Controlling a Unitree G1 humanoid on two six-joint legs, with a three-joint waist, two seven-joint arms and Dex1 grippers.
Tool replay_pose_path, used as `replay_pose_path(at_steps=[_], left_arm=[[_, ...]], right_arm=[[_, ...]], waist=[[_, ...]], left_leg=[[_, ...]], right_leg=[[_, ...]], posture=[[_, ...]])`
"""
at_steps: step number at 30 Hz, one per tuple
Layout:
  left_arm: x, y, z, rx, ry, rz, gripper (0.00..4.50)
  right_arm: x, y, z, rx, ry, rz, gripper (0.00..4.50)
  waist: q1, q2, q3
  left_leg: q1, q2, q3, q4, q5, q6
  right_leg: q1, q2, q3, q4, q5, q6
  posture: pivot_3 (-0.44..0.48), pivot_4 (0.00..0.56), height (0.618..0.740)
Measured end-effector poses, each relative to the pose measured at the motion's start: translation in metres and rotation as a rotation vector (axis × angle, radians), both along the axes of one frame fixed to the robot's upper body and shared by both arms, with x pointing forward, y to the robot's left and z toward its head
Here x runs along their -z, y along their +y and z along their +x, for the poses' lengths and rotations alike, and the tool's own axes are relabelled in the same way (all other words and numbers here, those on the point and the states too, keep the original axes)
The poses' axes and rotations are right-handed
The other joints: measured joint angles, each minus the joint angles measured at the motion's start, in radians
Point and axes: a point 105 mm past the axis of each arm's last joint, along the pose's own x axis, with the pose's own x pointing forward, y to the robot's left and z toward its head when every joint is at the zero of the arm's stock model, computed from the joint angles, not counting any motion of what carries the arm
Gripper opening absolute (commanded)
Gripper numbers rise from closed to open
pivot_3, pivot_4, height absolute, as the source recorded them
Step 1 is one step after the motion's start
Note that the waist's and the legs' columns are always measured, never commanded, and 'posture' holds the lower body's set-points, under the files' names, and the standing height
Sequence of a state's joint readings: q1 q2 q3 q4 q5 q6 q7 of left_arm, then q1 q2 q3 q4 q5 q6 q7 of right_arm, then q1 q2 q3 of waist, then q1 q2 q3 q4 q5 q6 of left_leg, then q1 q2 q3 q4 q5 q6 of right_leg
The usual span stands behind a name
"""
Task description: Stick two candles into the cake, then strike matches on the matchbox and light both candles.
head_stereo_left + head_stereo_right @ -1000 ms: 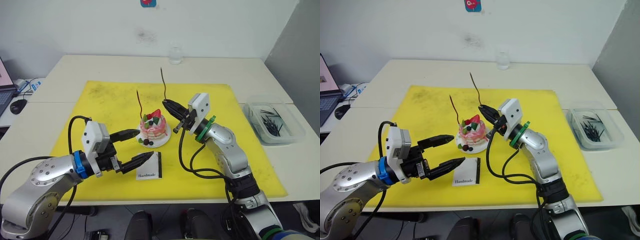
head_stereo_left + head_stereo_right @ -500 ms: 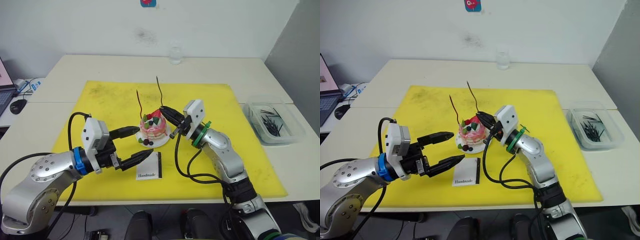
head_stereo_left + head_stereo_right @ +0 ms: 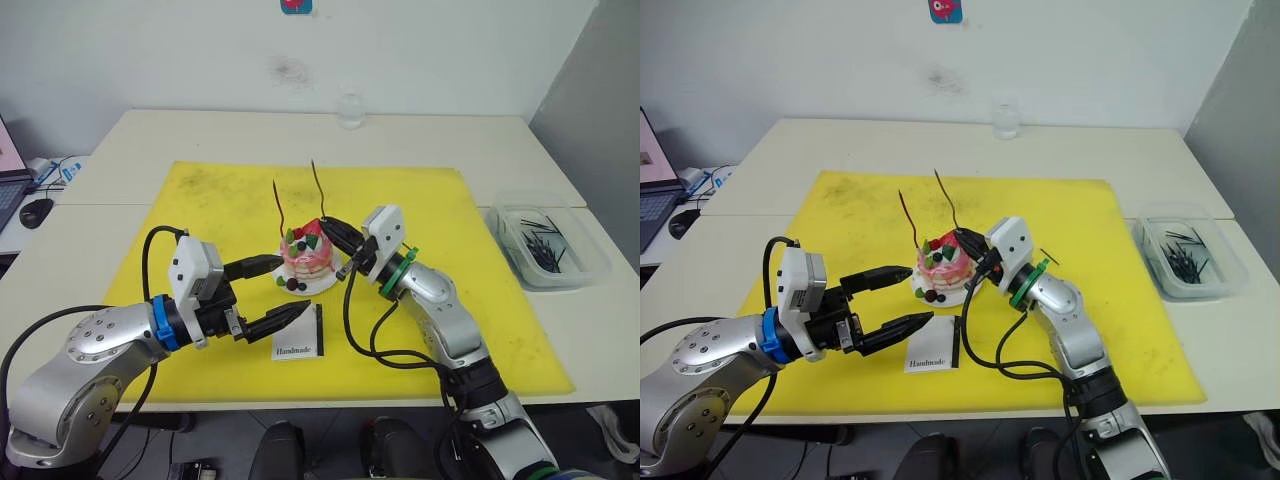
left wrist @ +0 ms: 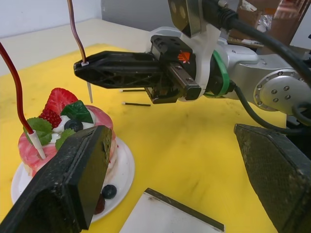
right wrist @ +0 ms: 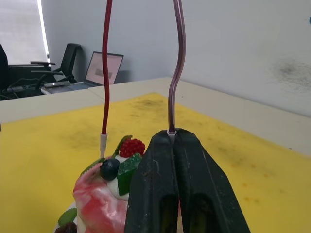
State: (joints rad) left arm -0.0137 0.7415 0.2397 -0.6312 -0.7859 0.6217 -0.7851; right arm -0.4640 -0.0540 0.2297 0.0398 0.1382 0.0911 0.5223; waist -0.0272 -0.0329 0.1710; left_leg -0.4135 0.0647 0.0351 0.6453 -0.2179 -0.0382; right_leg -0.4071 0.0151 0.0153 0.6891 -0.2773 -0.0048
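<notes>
Nearest me, toward the front edge of the yellow mat (image 3: 420, 330), I see the matchbox (image 3: 302, 338) lying flat with its black strip on the side facing the right arm. My left claw (image 3: 278, 292) hovers just above and beside it, fingers spread wide, holding nothing; one fingertip sits over the box, the other points at the plate.

Just beyond, near the middle of the mat, the cake (image 3: 305, 254) sits on its white plate (image 3: 322, 285). The red candle (image 4: 14, 82) already stands in the cake, its whitish foot stuck into the icing on the side toward my left arm, the wavy stem rising above the strawberry.

My right claw (image 3: 331, 225) comes in from the right, fingers pressed together and pinching the second candle (image 5: 175, 68) close to its whitish lower end. In the left wrist view the pale tip hangs just above the cake's top by the strawberry, apart from the icing. The stem rises roughly upright, taller than the red one.

Two loose matches (image 4: 131, 97) lie on the mat behind the claw. Out on the right side of the desk (image 3: 200, 130), a clear tub (image 3: 546, 246) holds more dark sticks. A glass (image 3: 351, 110) stands at the far edge.
</notes>
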Motion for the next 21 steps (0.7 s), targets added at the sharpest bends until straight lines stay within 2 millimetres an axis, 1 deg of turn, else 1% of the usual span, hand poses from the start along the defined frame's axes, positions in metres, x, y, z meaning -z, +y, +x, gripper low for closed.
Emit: replay_pose_path(at_steps=[6,21], left_arm=[[0.0016,-0.0029,-0.0004,0.013,0.007,0.0,4.5],[-0.0007,-0.0044,-0.0003,0.027,-0.004,0.004,4.5]], right_arm=[[0.0051,0.0028,0.0011,0.001,0.016,0.014,0.02],[0.0042,0.005,0.0003,-0.005,0.009,0.029,0.02]], waist=[[0.0,0.0,0.0],[0.0,0.0,0.0]], left_leg=[[0.0,0.0,0.0,0.0,0.0,0.0],[0.0,0.0,0.0,0.0,0.0,0.0]], right_leg=[[0.0,0.0,0.0,0.0,0.0,0.0],[0.0,0.0,0.0,0.0,0.0,0.0]], posture=[[0.0,0.15,0.729],[0.0,0.15,0.729]])
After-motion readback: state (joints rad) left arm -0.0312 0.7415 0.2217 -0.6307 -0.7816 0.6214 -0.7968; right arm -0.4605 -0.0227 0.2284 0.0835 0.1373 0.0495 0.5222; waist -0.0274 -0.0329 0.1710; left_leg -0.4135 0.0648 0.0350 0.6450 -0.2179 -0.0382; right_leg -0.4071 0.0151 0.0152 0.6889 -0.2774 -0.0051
